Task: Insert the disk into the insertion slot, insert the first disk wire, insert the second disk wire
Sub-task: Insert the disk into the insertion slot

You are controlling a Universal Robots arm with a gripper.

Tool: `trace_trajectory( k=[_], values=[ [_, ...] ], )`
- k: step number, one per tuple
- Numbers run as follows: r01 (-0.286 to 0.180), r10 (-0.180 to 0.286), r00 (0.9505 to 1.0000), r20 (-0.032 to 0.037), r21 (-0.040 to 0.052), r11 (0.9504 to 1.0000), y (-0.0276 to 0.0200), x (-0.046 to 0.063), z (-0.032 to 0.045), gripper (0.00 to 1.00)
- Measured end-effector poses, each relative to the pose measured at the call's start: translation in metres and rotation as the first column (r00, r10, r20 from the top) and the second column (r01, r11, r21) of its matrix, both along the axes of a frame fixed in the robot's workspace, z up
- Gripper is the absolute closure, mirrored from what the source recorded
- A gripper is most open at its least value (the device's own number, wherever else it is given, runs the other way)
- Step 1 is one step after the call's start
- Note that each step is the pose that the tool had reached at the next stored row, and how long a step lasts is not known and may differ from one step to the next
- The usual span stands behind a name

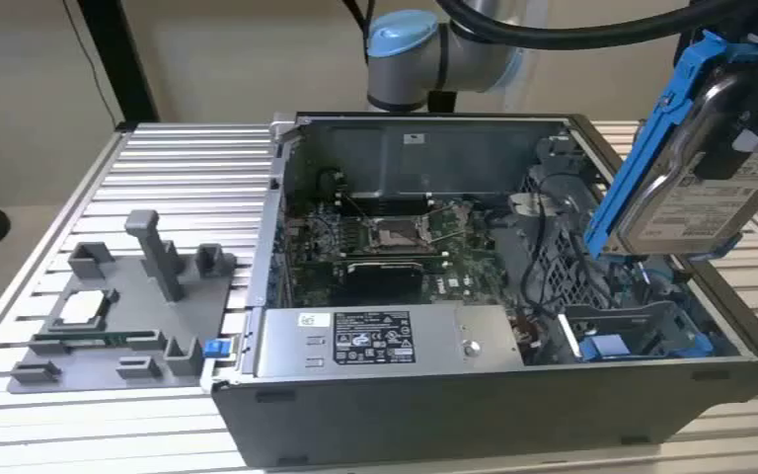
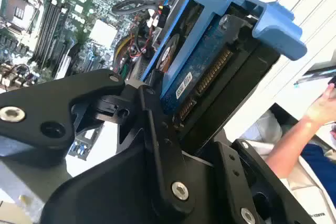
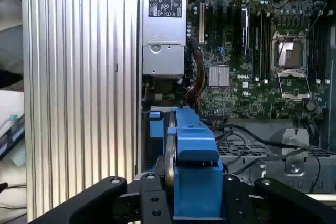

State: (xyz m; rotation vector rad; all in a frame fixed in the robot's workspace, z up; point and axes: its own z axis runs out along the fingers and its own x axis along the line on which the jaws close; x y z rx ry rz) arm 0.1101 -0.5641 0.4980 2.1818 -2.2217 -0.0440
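The disk (image 1: 698, 193), a silver drive with a white label in a bright blue frame, hangs tilted on edge above the case's corner at the exterior view's right. My gripper (image 1: 737, 117) is shut on its upper end. Both wrist views show the black fingers (image 2: 153, 114) clamped on either side of the disk (image 2: 202, 59), and the blue frame (image 3: 195, 166) stands between the gripper (image 3: 195, 205) links. The insertion slot (image 1: 632, 331), a grey metal bay with blue pieces at its mouth, lies open below the disk. Black cables (image 1: 540, 252) loop beside it; which are the disk wires I cannot tell.
The open computer case holds a motherboard (image 1: 393, 242) and a grey power supply (image 1: 379, 341) with a label along its front wall. A grey fixture (image 1: 115, 316) sits on the slatted table at the exterior view's left. A person's arm (image 2: 299, 129) shows beyond the case.
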Motion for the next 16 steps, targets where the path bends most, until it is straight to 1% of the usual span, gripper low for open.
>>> trace_trajectory(
  k=[16],
  values=[
    [0.0, 0.0, 1.0, 0.0, 0.0005, 1.0, -0.0001, 0.0, -0.0001, 1.0]
  ],
)
